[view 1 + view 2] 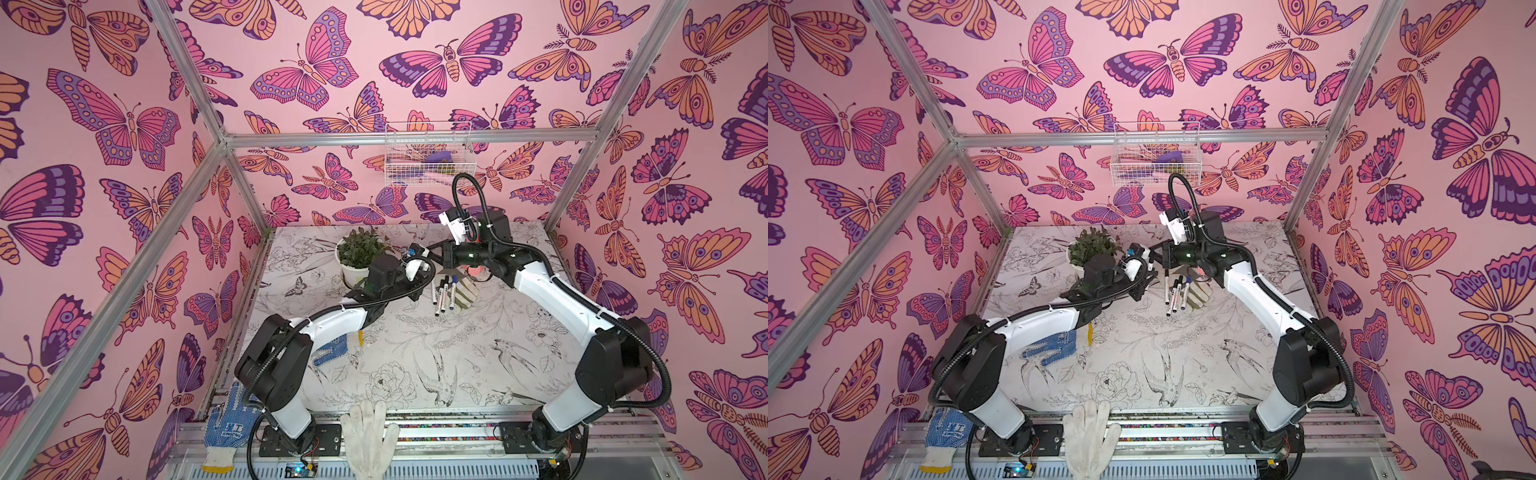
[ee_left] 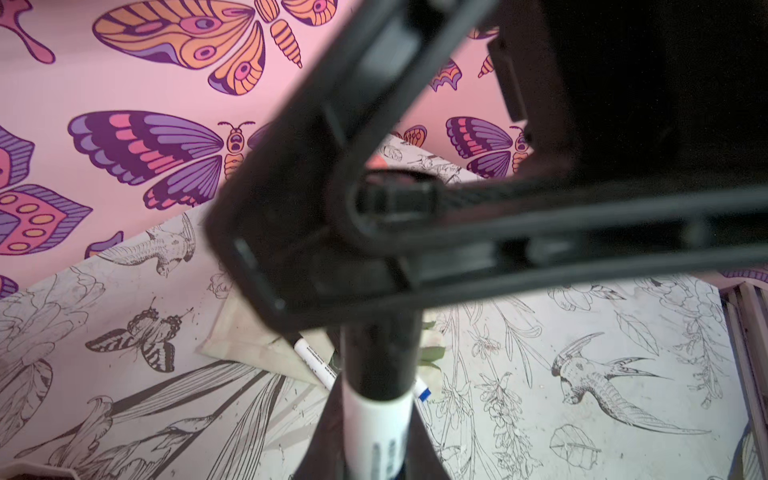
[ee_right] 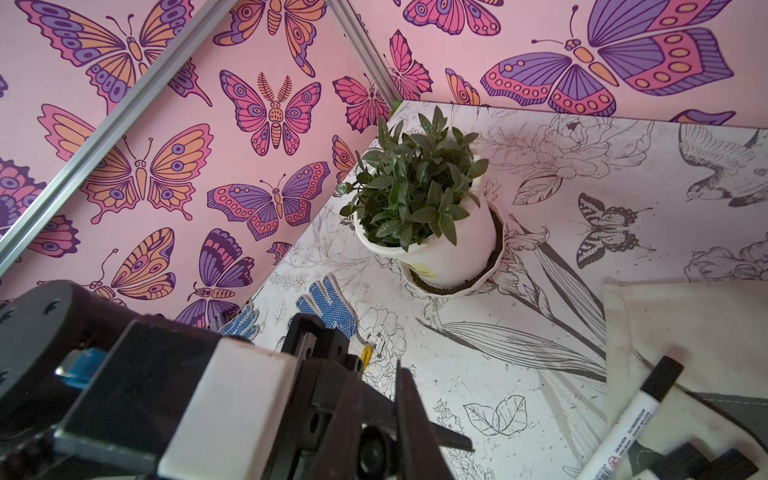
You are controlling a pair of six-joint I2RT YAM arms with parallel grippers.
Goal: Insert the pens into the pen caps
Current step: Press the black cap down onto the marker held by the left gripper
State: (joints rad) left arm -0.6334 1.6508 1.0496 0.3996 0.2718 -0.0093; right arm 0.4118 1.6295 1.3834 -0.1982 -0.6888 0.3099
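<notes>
Above the far middle of the tabletop (image 1: 415, 357), the left gripper (image 2: 374, 457) clamps a white pen (image 2: 376, 419) by its barrel, its black end running between the right gripper's parted fingers, while four more pens (image 1: 444, 297) lie beneath at the edge of a pale glove (image 1: 468, 293).

White pens (image 1: 440, 299) lie side by side, capped (one has a blue cap (image 1: 454, 279)). Another pen (image 2: 374, 428) wears a black cap (image 2: 378, 361).
</notes>
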